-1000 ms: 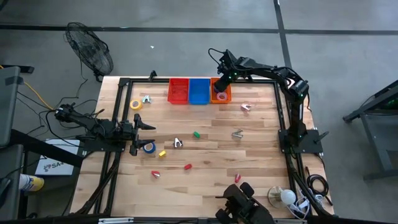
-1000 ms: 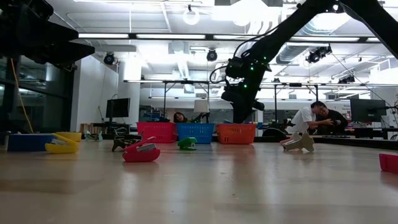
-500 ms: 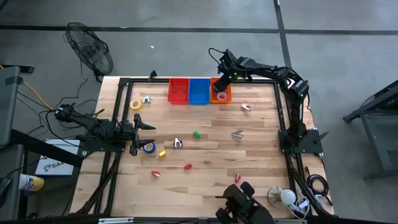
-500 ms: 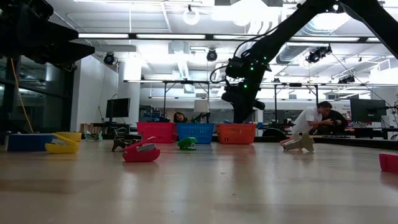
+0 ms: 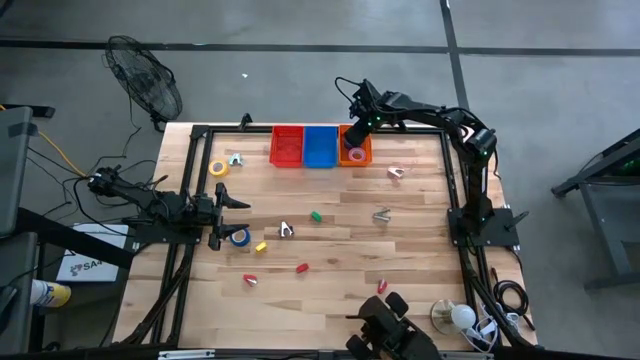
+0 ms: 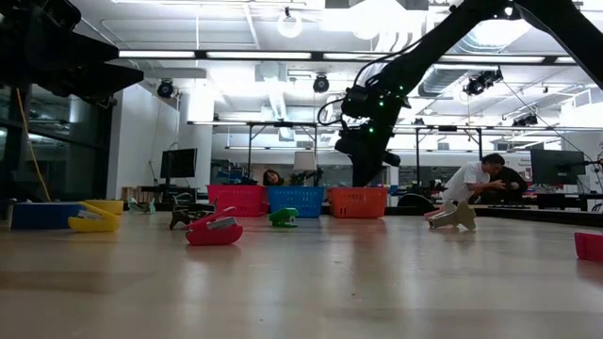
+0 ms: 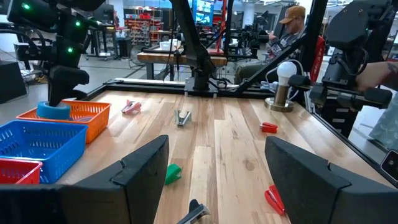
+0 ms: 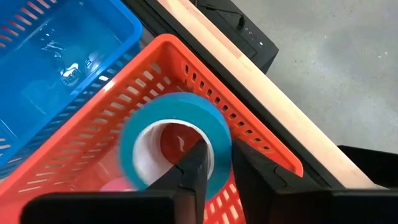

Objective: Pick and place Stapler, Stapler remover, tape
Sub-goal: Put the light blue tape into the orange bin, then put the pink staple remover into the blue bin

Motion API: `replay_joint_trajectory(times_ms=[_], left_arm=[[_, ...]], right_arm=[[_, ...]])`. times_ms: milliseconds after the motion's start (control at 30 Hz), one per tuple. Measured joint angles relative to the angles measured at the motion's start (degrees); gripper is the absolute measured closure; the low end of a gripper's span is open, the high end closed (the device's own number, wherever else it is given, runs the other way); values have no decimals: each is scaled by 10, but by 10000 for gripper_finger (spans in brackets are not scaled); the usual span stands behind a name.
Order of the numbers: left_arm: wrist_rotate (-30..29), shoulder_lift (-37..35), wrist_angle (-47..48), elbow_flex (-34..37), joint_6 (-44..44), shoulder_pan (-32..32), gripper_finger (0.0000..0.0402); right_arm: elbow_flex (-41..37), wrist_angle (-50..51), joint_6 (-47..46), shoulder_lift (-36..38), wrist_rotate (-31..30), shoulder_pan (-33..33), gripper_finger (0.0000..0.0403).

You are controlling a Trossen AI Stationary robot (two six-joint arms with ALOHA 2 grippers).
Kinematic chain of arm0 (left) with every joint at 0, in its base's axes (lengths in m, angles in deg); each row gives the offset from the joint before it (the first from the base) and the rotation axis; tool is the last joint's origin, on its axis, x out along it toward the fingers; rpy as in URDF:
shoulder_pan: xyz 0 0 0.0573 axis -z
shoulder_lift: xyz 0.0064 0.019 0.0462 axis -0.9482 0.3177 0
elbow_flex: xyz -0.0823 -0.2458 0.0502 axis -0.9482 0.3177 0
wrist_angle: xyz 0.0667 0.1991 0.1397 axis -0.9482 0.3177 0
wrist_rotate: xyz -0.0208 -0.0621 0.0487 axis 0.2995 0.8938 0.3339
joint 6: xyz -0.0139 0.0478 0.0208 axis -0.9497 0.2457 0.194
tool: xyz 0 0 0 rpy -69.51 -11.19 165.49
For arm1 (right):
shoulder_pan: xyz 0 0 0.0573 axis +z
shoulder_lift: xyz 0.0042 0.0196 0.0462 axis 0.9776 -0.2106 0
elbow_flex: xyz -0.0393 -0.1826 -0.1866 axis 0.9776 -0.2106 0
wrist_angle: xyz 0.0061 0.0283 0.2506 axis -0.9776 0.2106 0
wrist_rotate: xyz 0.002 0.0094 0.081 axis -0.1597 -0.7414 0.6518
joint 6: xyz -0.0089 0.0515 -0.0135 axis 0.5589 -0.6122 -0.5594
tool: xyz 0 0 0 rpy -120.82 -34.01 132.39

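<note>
The right gripper pinches the wall of a blue tape roll over the orange basket – released off-centre, it may bounce out – while the left gripper waits with jaws apart.

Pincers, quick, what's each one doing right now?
Left pincer: open, empty.
Right pincer: pinching the blue tape roll over the orange basket.

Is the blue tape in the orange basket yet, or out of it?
Not resting in it yet. The right wrist view shows the blue tape above the orange basket, its wall between the right gripper's fingers; it looks blurred, so whether released: cannot tell.
</note>
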Motion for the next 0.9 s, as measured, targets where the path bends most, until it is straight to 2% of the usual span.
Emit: replay_joint_trajectory(times_ms=[300, 700, 900], left_arm=[[0, 0, 0, 0, 0, 0, 140], [0, 0, 0, 0, 0, 0, 140], [0, 0, 0, 0, 0, 0, 140]], right_arm=[[0, -3, 0, 0, 0, 0, 301], [3, 1, 14, 28, -2, 0, 299], [3, 43, 15, 56, 2, 4, 299]])
